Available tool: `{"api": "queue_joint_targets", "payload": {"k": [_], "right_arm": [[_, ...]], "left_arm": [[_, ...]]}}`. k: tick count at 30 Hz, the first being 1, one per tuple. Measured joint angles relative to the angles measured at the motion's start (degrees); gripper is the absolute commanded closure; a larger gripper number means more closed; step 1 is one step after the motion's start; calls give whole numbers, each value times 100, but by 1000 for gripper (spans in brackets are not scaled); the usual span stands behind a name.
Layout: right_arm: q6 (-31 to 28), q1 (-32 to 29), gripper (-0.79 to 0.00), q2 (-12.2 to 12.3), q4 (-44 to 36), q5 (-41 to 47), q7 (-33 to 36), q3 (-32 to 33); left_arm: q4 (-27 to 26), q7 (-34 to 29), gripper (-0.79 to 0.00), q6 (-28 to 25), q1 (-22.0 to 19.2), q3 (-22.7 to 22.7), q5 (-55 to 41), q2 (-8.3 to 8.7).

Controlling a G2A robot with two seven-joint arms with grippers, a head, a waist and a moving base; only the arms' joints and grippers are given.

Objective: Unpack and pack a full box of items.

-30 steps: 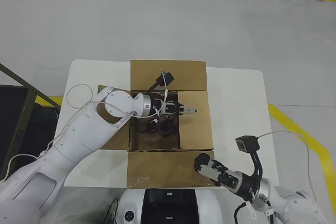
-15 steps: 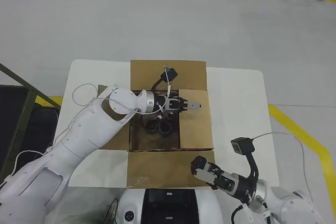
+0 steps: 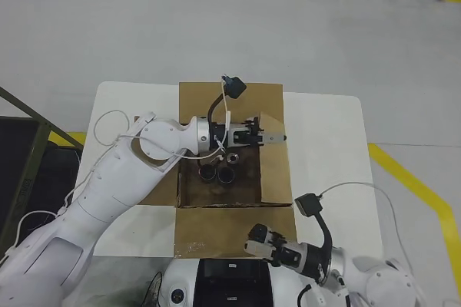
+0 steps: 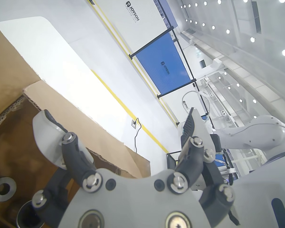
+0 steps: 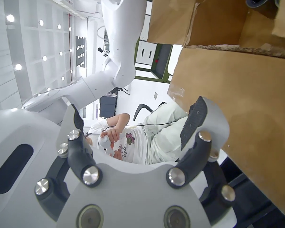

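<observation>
Centrally on the white table [image 3: 326, 138] the cardboard box [image 3: 215, 226] is sitting open, three of its four brown flaps lying spread outward, the right one still folded inward, and its corrugated edges showing ragged. Down inside, two dark cylinders [image 3: 217, 175] with open mouths are standing side by side, touching, and a shiny metal ring [image 3: 232, 159] is lying just beyond them on the box floor. The left arm is crossing over the far part of the interior and hiding whatever is lying beneath it, and the near inner wall is sitting in deep shadow. The left gripper [image 3: 273, 138] is hanging at the far corner of the box's right flap, its fingers spread wide and gripping nothing; whether it is touching the cardboard is hard to tell. Its wrist camera is catching the ring and one cylinder mouth, both cut off at the frame edge. The right gripper [image 3: 255, 247] is hovering at the table's near edge, just beside the near flap, fingers likewise wide apart and carrying nothing. From its wrist camera a flap is covering most of the second cylinder
</observation>
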Motion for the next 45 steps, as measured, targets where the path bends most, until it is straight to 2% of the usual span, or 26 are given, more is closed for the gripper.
{"api": "queue_joint_targets", "payload": {"k": [9, 19, 26, 33, 45], "right_arm": [[-27, 209, -785, 0, 524, 153, -248, -130], [-741, 278, -785, -31, 992, 176, -1180, -108], [-1327, 88, -785, -28, 975, 131, -1652, 50], [-1627, -179, -785, -9, 788, -3, -1994, 328], [-1810, -532, -785, -9, 745, -551, -2808, 819]], "left_arm": [[122, -128, -785, -37, -172, 110, -140, -124], [166, -259, -785, -96, -209, 83, -248, -203], [143, -438, -785, -255, -170, -80, -474, -214], [-197, -639, -785, -264, 10, -678, -540, -90], [-964, -1244, -785, -135, 763, -2290, -496, 266]]}}
